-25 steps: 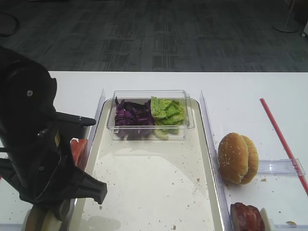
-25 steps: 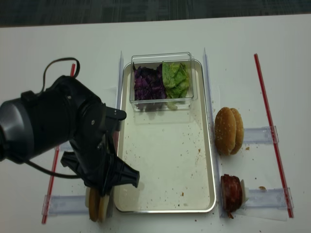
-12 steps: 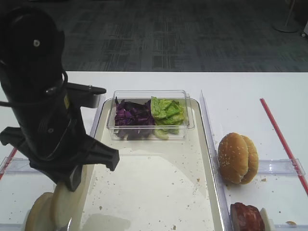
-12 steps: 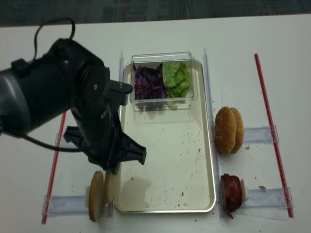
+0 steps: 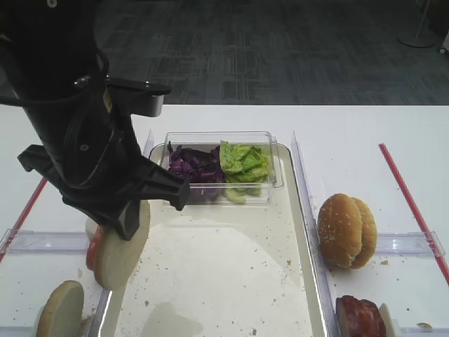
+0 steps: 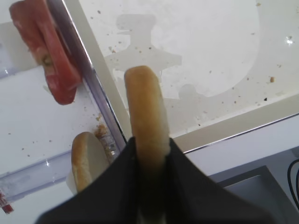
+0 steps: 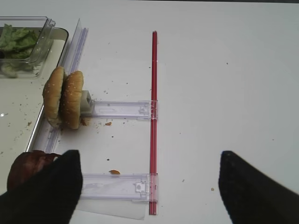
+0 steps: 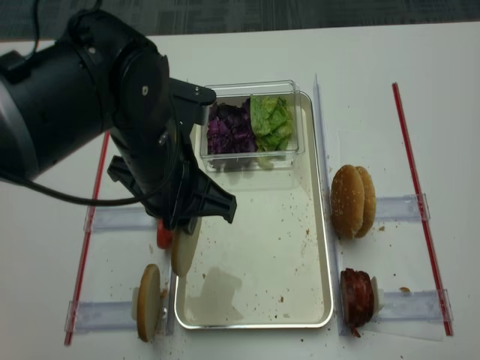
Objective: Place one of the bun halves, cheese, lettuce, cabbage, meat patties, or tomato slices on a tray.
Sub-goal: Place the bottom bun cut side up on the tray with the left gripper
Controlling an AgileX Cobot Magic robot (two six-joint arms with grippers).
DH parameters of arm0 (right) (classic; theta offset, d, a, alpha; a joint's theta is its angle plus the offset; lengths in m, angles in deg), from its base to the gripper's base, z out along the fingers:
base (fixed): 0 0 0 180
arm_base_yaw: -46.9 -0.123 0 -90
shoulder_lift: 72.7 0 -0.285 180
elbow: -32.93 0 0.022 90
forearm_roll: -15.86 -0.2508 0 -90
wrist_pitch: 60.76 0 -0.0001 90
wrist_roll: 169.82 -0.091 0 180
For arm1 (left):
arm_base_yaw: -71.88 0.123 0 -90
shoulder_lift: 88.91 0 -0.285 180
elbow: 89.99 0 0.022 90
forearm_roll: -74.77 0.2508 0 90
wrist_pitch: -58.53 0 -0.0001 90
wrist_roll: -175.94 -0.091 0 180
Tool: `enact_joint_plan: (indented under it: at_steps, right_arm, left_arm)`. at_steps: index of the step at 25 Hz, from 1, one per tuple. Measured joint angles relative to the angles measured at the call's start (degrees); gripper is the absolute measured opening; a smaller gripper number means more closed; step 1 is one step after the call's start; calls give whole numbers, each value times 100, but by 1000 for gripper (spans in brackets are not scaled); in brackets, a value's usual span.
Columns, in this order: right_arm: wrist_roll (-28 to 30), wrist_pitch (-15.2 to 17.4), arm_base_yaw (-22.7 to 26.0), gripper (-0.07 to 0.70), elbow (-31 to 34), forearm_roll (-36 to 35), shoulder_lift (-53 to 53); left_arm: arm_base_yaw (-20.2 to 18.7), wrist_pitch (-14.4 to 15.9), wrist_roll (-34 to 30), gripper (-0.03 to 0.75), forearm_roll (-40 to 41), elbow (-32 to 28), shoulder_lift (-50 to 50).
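Observation:
My left gripper (image 6: 150, 156) is shut on a thin, pale bun half (image 6: 144, 109), which stands on edge. The bun half (image 8: 185, 253) hangs over the left rim of the silver tray (image 8: 259, 255). A second bun half (image 8: 148, 311) stands in the rack to the left. Red tomato slices (image 6: 46, 51) sit just outside the rim. Purple cabbage (image 5: 193, 168) and green lettuce (image 5: 244, 161) fill a clear box at the tray's far end. Meat patties (image 8: 357, 296) stand to the right of the tray. No cheese shows. My right gripper (image 7: 149, 189) is open over bare table.
Two seeded bun tops (image 5: 346, 230) stand on edge to the right of the tray. Clear plastic racks (image 7: 117, 109) and a red strip (image 7: 153, 116) lie on the white table. The bulky left arm (image 5: 84, 133) hides the table's left side.
The left arm has risen and moved toward the far side, lifting the bun half out of the near-left rack to above the tray's left rim.

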Motion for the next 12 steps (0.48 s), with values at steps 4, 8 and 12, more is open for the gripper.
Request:
enact_joint_plan:
  at_steps: [4, 8, 12]
  right_arm:
    - [24, 0, 0, 614, 0, 0, 0]
    - [22, 0, 0, 614, 0, 0, 0]
    - [22, 0, 0, 614, 0, 0, 0]
  left_arm:
    - [0, -218, -416, 78, -197, 0, 0]
    - [0, -533, -1006, 78, -680, 0, 21]
    - [127, -620, -1537, 78, -1191, 0, 106]
